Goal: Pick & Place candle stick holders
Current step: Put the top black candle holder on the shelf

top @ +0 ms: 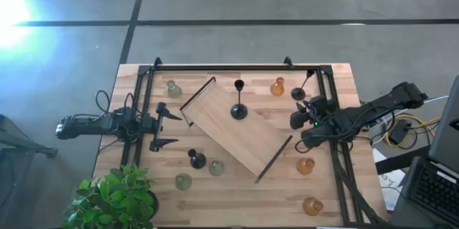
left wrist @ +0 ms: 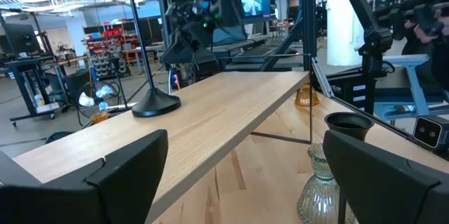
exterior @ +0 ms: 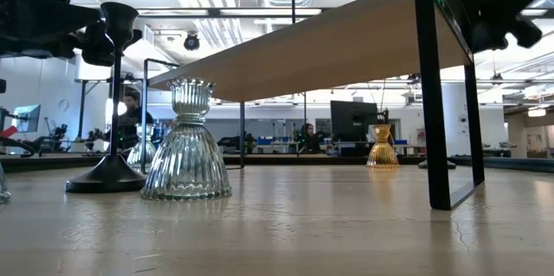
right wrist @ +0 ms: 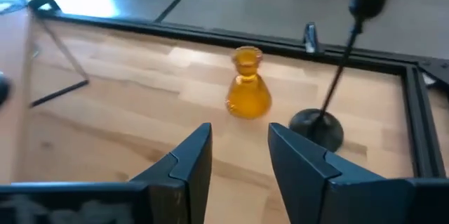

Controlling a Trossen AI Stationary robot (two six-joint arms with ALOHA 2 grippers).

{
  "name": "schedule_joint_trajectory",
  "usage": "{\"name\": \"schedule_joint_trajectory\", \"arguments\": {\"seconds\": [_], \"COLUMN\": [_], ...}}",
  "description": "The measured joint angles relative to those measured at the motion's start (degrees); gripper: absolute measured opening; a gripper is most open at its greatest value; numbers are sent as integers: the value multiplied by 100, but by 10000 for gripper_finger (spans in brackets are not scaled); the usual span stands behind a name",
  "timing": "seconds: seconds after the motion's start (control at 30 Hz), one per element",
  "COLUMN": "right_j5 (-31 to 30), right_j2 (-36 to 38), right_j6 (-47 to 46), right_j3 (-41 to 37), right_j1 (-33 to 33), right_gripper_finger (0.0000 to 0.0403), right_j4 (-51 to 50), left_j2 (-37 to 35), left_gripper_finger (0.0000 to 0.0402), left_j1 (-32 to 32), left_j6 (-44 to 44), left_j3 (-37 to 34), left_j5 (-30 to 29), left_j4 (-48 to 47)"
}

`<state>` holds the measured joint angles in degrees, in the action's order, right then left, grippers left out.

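I am hovering over the surface (top: 330, 215). The wooden board (top: 237, 127) is sitting mid-surface. My right pincer (right wrist: 238, 155), part open and empty, is facing a black holder (top: 300, 92) at one o'clock: light, tippy, best taken by its thin stem. The amber holder (right wrist: 248, 92) beside it is crowding, slippery and breakable. My left pincer (top: 166, 126) is waiting wide at nine o'clock.

One holder (top: 239, 110) stands on the board (top: 247, 137).

A black round-based candle stick holder (left wrist: 156, 101) stands on the large pale wooden board (left wrist: 210, 115); a ribbed clear-green glass holder (left wrist: 321, 189) stands on the table beside the board's edge.
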<state>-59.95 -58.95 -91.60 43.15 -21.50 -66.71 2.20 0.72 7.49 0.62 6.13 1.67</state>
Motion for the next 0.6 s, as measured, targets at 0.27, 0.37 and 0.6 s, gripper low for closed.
{"name": "schedule_joint_trajectory", "arguments": {"seconds": [0.27,0.37,0.6], "right_j5": [-653,-908,-1184], "right_j2": [-179,-202,-198], "right_j6": [-72,12,53], "right_j3": [-525,-682,-1097], "right_j1": [6,54,571], "right_gripper_finger": [150,162,191], "right_j4": [160,202,562], "left_j2": [0,0,0], "left_gripper_finger": [383,383,383], "left_j1": [-1,-1,-1], "left_j6": [0,0,0], "left_j3": [0,0,0], "left_j5": [0,0,0], "left_j4": [0,0,0]}}
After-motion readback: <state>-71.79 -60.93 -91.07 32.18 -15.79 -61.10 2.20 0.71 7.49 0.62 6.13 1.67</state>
